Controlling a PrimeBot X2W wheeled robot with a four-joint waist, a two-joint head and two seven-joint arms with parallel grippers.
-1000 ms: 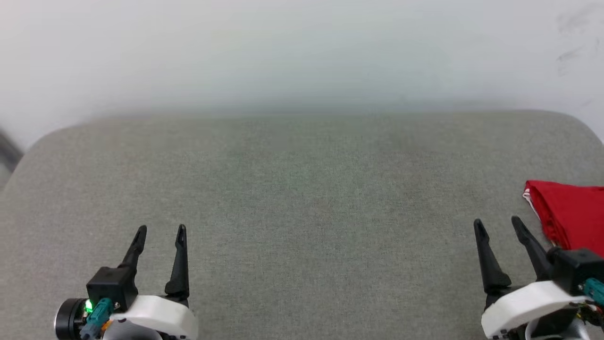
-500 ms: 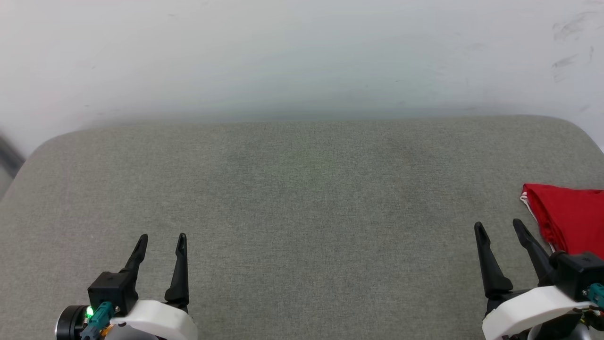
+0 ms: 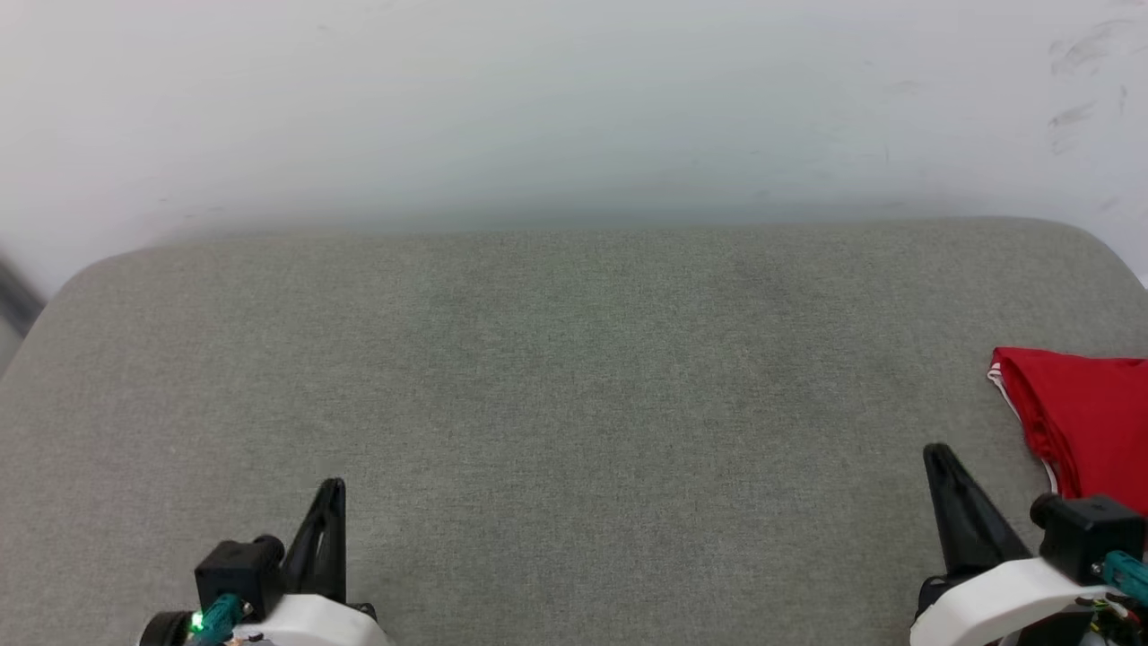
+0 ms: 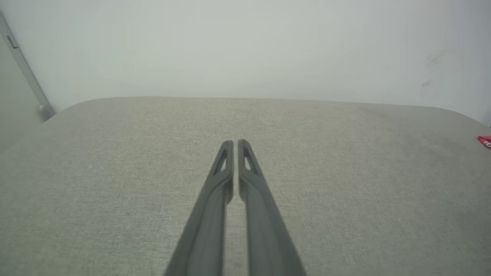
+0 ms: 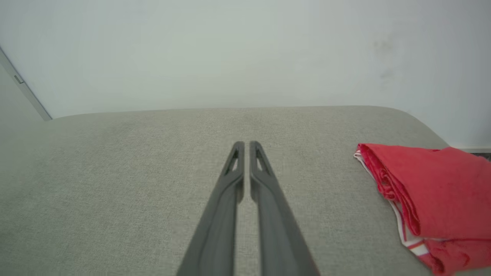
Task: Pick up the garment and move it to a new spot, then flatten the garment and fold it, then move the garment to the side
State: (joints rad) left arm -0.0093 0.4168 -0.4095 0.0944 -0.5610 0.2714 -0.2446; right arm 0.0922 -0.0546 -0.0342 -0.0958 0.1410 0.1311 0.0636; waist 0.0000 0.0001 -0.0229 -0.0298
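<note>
The folded red garment (image 3: 1090, 408) lies at the right edge of the grey cushioned surface (image 3: 574, 359), its white striped trim showing along the near side. In the right wrist view the garment (image 5: 433, 191) sits well to the right of my right gripper (image 5: 244, 145), which is shut with nothing in it. That right gripper (image 3: 935, 451) stands low at the lower right, left of the garment and apart from it. My left gripper (image 3: 333, 485) is low at the lower left, shut and empty (image 4: 233, 142). A sliver of the garment (image 4: 485, 140) peeks in at the far right.
A pale wall (image 3: 574, 108) rises behind the surface. The surface's rounded corners fall away at the far left (image 3: 63, 287) and far right (image 3: 1112, 247). A grey strip (image 4: 23, 73) runs down the wall at the left.
Both grippers have gone from open to shut and have drawn back toward the bottom edge. The garment has not moved on the surface; the camera shifted slightly earlier.
</note>
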